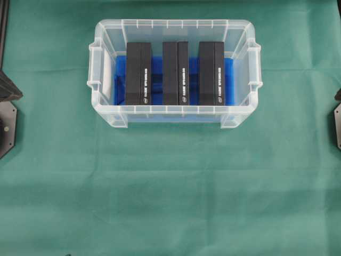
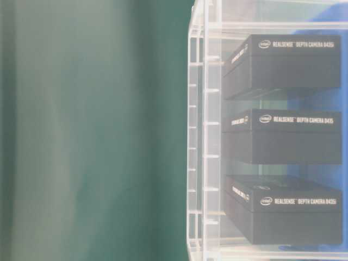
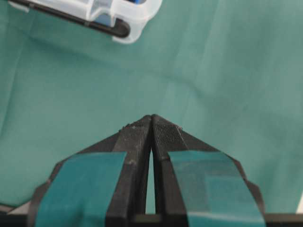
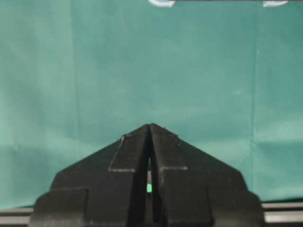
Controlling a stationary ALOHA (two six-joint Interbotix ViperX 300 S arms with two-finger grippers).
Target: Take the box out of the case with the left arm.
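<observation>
Inside the case [image 1: 174,114] you see three black boxes [image 1: 138,73] standing side by side; none is out yet. Your left gripper [image 3: 151,118] is squeezed together, empty, over the green cloth [image 1: 170,197]. Right gripper [image 4: 149,126] too.

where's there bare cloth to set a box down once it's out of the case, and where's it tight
Free: the wide stretch of green cloth in front of the case, and strips beside each of its handles. Crowded: inside the case, three black boxes stand side by side with only narrow blue-floored gaps between them. The left gripper and right gripper are shut over bare cloth.
</observation>
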